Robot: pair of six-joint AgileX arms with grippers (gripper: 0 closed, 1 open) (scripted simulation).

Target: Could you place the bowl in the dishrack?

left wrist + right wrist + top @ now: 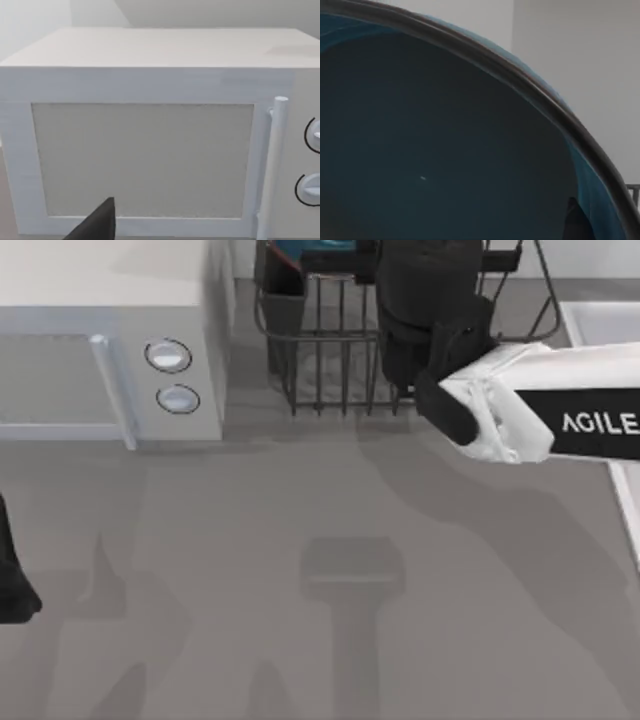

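1. Right gripper (425,315): a dark two-finger tool on the white AgileX arm, reaching in from the right and hanging over the dishrack (330,370), a large dark wire basket of thin upright bars with flared sides. Whether its fingers are spread or pressed together I cannot tell; the wrist housing covers them from above.
2. Bowl (435,145): round, deep teal-blue inside with a darker rim, sitting very close to the right wrist camera. From above, a sliver of blue shows inside the dishrack at its far edge, just beside the gripper. Judgement: the bowl is at or over the rack, carried high so it clears the upright bars. Whether it rests on the wires or hangs from the gripper is not visible.
3. Dishrack contents: a dark rectangular utensil cup (283,300) at the rack's left corner; the near part of the rack looks bare between the bars.
4. White box-shaped microwave (110,340) with two round knobs stands just left of the dishrack, door closed.
5. Left gripper (97,225): parked well left of the dishrack, facing the microwave door; finger state cannot be told.
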